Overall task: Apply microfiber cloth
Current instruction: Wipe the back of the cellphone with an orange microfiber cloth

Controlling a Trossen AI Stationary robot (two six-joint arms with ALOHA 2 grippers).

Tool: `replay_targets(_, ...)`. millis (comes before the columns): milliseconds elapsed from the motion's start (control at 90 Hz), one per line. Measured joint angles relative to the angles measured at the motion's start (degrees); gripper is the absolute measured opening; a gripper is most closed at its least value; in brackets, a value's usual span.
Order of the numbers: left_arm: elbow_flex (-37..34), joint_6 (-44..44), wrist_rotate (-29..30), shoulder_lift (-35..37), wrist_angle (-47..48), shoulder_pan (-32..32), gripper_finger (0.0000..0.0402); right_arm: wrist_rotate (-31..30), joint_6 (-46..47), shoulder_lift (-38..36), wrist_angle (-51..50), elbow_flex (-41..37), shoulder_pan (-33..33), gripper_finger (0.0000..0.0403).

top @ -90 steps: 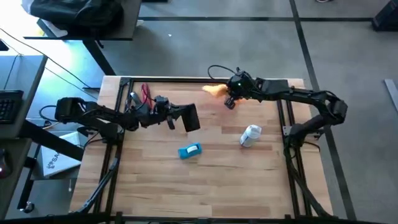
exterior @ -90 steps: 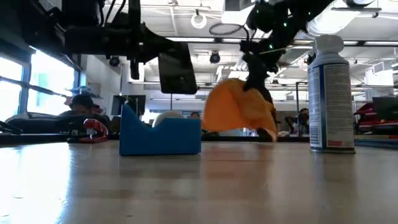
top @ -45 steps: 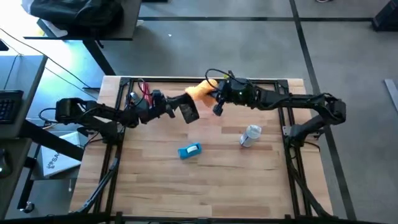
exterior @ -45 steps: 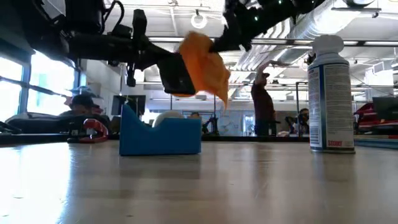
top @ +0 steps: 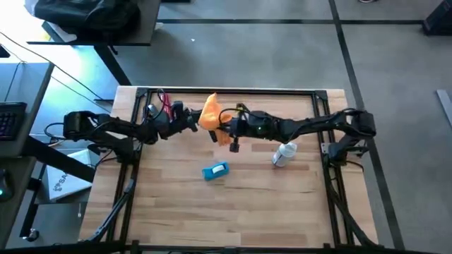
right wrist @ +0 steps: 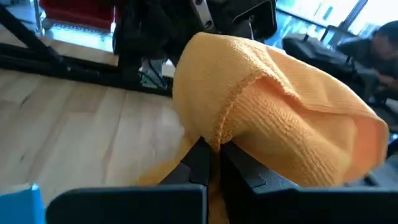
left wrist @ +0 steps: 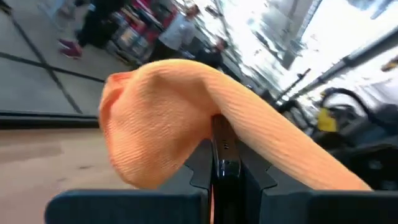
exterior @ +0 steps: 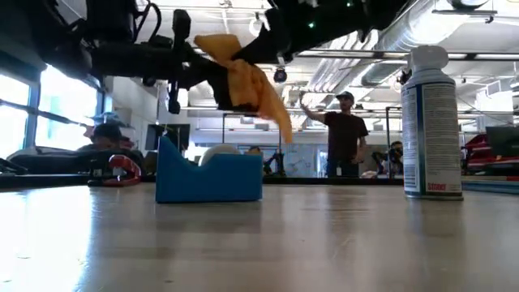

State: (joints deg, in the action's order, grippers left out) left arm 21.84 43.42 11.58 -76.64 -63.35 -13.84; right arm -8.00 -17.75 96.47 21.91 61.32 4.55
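Observation:
The orange microfiber cloth [top: 211, 113] hangs above the table's middle, draped over a black phone [exterior: 220, 91] whose thin edge [left wrist: 221, 152] shows below the cloth. My left gripper [top: 192, 127] reaches in from the table's left, shut on the phone. My right gripper [top: 226, 129] reaches in from the right, shut on the cloth [right wrist: 267, 118], right beside the phone. In the low view the cloth [exterior: 246, 79] covers most of the phone. My left gripper pinches the phone between its two fingers [left wrist: 261, 186], coming level from the table's left. The phone is held clear of the table; the cloth hides most of it and the exact place of the hold. My right gripper pinches a bunched fold of the cloth [right wrist: 214, 140] between its two fingers [right wrist: 193, 163], coming roughly level from the table's right. The cloth is lifted clear of the table, bulges past the fingers and lies against the phone, a slack corner [exterior: 280, 122] hanging down.
A blue block [top: 215, 171] lies on the table nearer the front, below the two grippers. A white spray can [top: 284, 153] stands to the right of it. Red-handled tools [top: 164, 104] lie at the far left. People stand in the room beyond the table.
My right gripper has carried the cloth from near the table's far edge toward the left and nearer, up to the phone, where the cloth now drapes over it. My left gripper has shifted the phone slightly toward the far edge.

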Motion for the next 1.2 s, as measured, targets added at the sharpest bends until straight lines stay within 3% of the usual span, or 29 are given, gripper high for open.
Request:
replay_targets(144, 1.61, -0.15, -0.16, 0.00, 0.15, 2.48, 0.0012, 5.50, -1.19, 1.08, 2.63, 0.01, 0.71, 0.0000)
replay_targets(356, 2.70, -1.94, 1.85, -0.07, 0.43, 5.18, 0.0012, 6.48, -3.75, 3.23, 1.23, 2.68, 0.58, 0.0000)
replay_targets(600, 2.81, -2.00, 2.99, 0.00, -0.36, 6.00, 0.0012, -2.25, -9.78, 3.45, -0.76, 6.99, 0.53, 0.0000)
replay_targets(800, 2.32, -2.89, 2.68, 0.02, -0.29, 5.95, 0.0012, -6.18, -14.54, 3.48, -15.79, 14.32, 0.31, 0.0000)
replay_targets(1011, 2.18, -2.51, 0.86, 0.00, 0.47, 5.84, 0.0012, -8.42, -14.31, 3.50, -37.06, 24.05, 0.36, 0.0000)
replay_targets(1200, 2.11, -2.40, 0.28, 0.00, 0.78, 5.93, 0.0013, -13.72, -14.86, 3.30, -48.91, 29.50, 0.49, 0.0000)
